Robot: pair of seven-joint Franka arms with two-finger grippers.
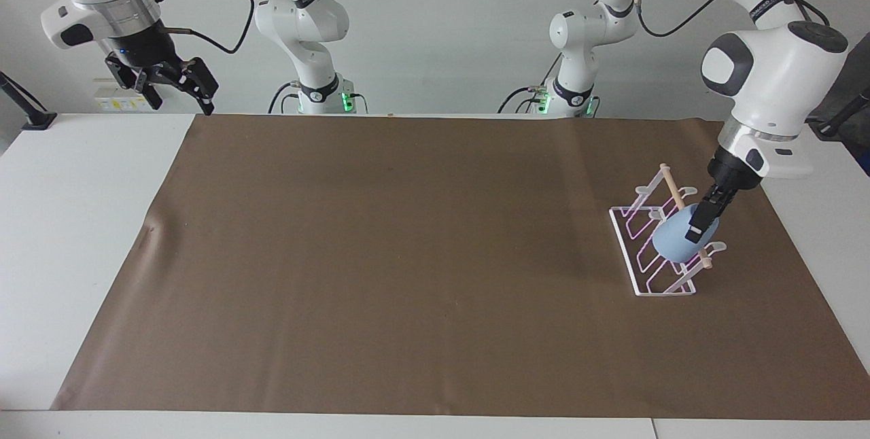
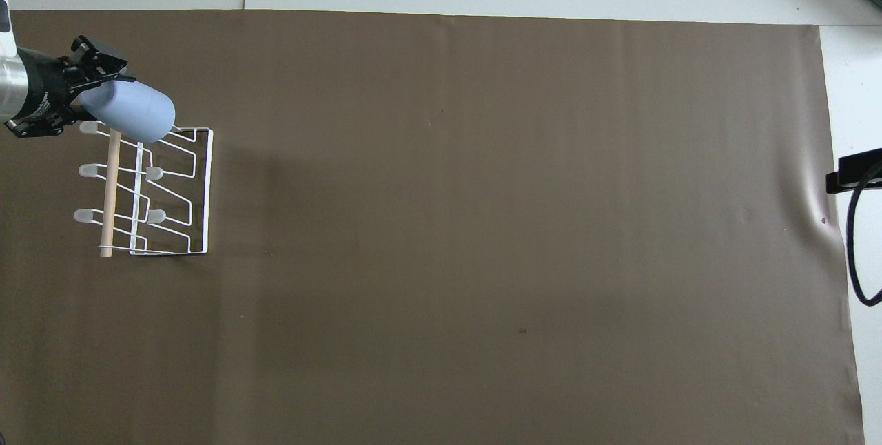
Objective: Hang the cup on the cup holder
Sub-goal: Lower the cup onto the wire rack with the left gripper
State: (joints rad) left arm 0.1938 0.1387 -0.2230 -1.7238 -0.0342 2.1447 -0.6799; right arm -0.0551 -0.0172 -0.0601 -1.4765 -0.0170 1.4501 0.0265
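At the right of the facing view the left gripper [image 1: 700, 221] clamps the small light-blue plastic cup [image 1: 673, 242] – tilted over the white wire cup holder [image 1: 635, 269] – so next comes seating it on a loop, while the open right gripper [image 1: 166, 82] waits upper left.

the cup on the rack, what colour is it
Plain light blue, no pattern. The cup shows best in the overhead view, tipped over the white wire rack.
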